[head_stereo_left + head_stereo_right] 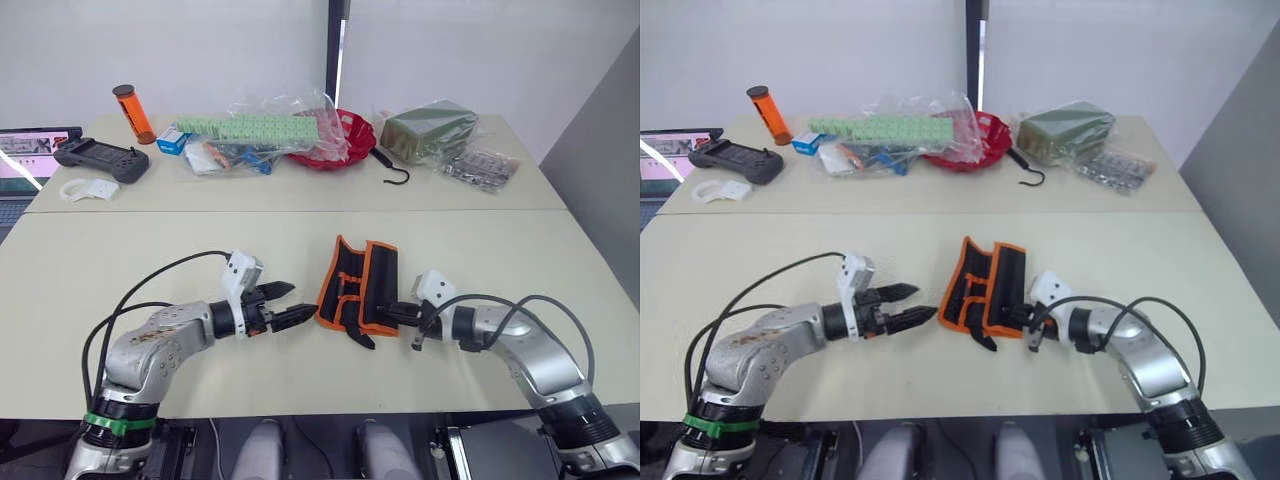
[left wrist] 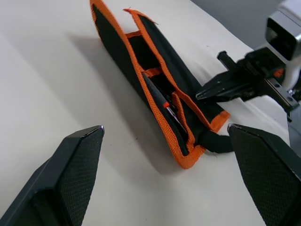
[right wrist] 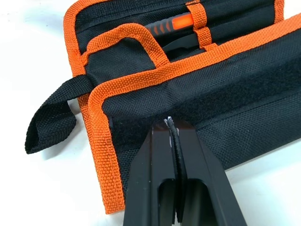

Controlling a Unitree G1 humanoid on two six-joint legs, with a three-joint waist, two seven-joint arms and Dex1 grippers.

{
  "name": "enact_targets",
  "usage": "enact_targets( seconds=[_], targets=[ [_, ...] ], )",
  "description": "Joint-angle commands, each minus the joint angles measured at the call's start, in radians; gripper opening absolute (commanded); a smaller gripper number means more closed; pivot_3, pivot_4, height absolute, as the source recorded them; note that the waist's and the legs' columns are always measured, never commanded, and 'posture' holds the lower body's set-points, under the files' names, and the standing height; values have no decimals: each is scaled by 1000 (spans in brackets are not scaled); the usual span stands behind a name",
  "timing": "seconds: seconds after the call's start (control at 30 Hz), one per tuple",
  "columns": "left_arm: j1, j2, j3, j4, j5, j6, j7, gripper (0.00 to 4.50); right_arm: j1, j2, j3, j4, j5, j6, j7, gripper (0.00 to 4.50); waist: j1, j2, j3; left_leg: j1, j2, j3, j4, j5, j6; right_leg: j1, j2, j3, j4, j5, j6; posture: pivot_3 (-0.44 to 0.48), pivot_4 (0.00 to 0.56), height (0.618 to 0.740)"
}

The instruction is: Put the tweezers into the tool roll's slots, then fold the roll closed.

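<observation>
On a pale counter (image 1: 120,270) before a white wall, the tool roll (image 1: 358,285) lies partly folded near the front edge, tweezers tucked in its slots, so loading looks finished and closing remains. The right gripper (image 1: 412,316), fingers pressed together, touches the roll's flap; it is unclear whether they pinch the fabric. The left gripper (image 1: 285,303) hovers spread beside its other edge.

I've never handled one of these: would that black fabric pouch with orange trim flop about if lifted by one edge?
Probably. The black fabric tool roll with orange trim lies half folded with uneven flaps, so it looks soft. Its loose strap would likely dangle. The tools tucked inside may stiffen the middle somewhat.
</observation>
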Motion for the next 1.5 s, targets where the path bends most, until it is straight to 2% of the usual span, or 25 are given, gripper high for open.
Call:
enact_targets(
  seconds=[0.03,0.1,0.13,0.37,0.53,0.57,0.87,1.07,1.2,1.3,1.5],
  targets=[
    [-19,-36,-2,-37,-28,48,56,4500,34,5,30,23,-39,53,-7,37,0,0,0,0,0,0,0,0,0,0,0,0,0,0,0,0,150,740],
    [-23,-53,-10,-38,-23,52,70,4500,35,7,30,17,-40,59,-9,37,0,0,0,1,0,0,0,0,0,1,0,0,0,0,0,0,150,740],
    [-28,-65,-12,-33,-23,57,80,4222,35,9,30,16,-41,61,-11,5,0,0,0,3,0,0,0,0,0,3,0,0,0,0,0,0,150,740],
    [-49,-123,-41,8,1,68,122,1937,40,13,20,-9,-41,74,-21,0,2,0,0,6,0,0,0,0,0,7,0,0,-2,-1,1,0,150,740],
    [-62,-130,-46,23,-9,99,136,232,41,14,13,-24,-40,81,-27,0,1,0,0,6,0,0,0,0,0,7,0,0,-2,-1,1,0,150,740],
    [-63,-130,-48,27,-9,105,138,37,40,14,12,-28,-39,83,-27,0,1,0,0,6,0,0,0,0,0,7,0,0,-2,-1,1,0,150,740],
    [-84,-114,6,53,-13,107,157,37,6,24,8,-64,-42,91,-20,0,0,-1,0,6,0,0,0,0,0,7,0,-1,-2,-1,1,0,150,740],
    [-99,-51,81,21,-36,125,153,37,-33,61,28,-99,-43,127,-29,0,-9,-1,0,5,0,0,-2,0,0,4,0,0,-1,-1,1,0,150,740],
    [-73,24,120,2,-48,139,136,37,-25,91,17,-124,-11,141,-28,0,-7,-1,0,1,0,0,-2,0,0,0,0,0,-1,0,0,0,150,740],
    [-63,42,117,-1,-60,141,130,37,-42,108,17,-124,-13,139,-28,0,-5,-1,0,-5,-1,0,-2,0,0,-7,-1,0,0,0,0,0,150,740],
    [-85,25,82,-4,-65,145,126,37,-69,171,51,-122,-29,139,-48,0,0,-1,0,-6,-1,0,-2,0,0,-7,-1,0,0,0,0,0,150,740]
  ],
)
